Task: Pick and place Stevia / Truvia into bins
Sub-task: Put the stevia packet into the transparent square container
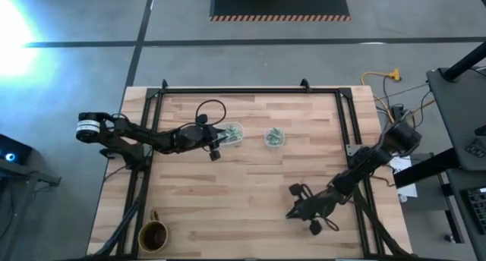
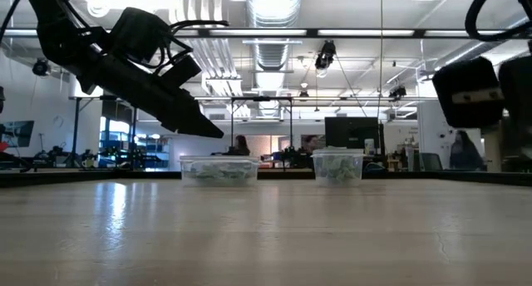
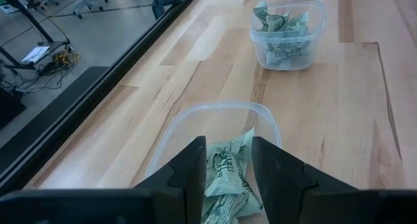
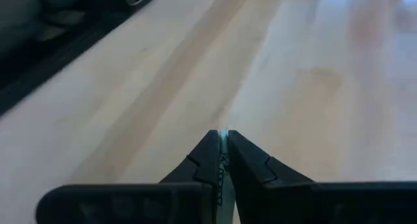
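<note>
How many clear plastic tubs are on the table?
2. The wider tub sits under the left gripper, holding packets; the smaller tub stands beside it toward the table's middle, also filled.

L tool at wider bin, R tool low-right — mug bottom-left

high: overhead, straight down | low: tabletop level — both share bins | wrists: close, forward
</note>
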Available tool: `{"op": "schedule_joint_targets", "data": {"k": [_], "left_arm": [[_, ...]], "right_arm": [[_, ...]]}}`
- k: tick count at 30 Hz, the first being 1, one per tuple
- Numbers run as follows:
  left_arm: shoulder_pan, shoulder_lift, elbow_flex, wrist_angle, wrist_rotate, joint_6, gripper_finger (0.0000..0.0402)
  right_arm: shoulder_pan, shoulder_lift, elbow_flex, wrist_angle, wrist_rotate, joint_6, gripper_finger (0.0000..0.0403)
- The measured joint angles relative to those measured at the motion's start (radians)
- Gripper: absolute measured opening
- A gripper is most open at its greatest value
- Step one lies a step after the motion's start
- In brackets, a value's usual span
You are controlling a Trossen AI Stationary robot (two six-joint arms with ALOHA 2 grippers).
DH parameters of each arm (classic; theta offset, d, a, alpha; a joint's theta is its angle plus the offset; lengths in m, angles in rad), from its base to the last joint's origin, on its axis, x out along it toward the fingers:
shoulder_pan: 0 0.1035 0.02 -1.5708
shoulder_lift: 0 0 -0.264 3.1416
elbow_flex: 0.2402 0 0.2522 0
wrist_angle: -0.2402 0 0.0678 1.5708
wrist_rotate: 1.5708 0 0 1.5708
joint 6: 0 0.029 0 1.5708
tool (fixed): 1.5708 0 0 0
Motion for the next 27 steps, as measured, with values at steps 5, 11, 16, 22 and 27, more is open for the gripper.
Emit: {"op": "schedule_joint_targets", "data": {"k": [5,11,16,22,27], "left_arm": [[0.0,0.0,0.0,0.0,-0.001,0.0,0.0107],[0.0,0.0,0.0,0.001,0.0,0.002,0.0107],[0.0,0.0,0.0,0.002,0.0,0.002,0.0107],[0.0,0.0,0.0,0.003,0.0,0.003,0.0107],[0.0,0.0,0.0,0.003,0.001,0.003,0.0107]], "right_arm": [[-0.004,-0.049,0.0,-0.001,0.175,-0.153,0.0018],[-0.032,-0.072,0.0,-0.001,0.484,-0.287,0.0018],[-0.111,-0.072,0.0,0.001,0.55,-0.316,0.0018],[-0.228,-0.079,0.003,0.002,0.549,-0.3,0.0018],[-0.295,-0.11,0.003,0.003,0.539,-0.3,0.0018]]}}
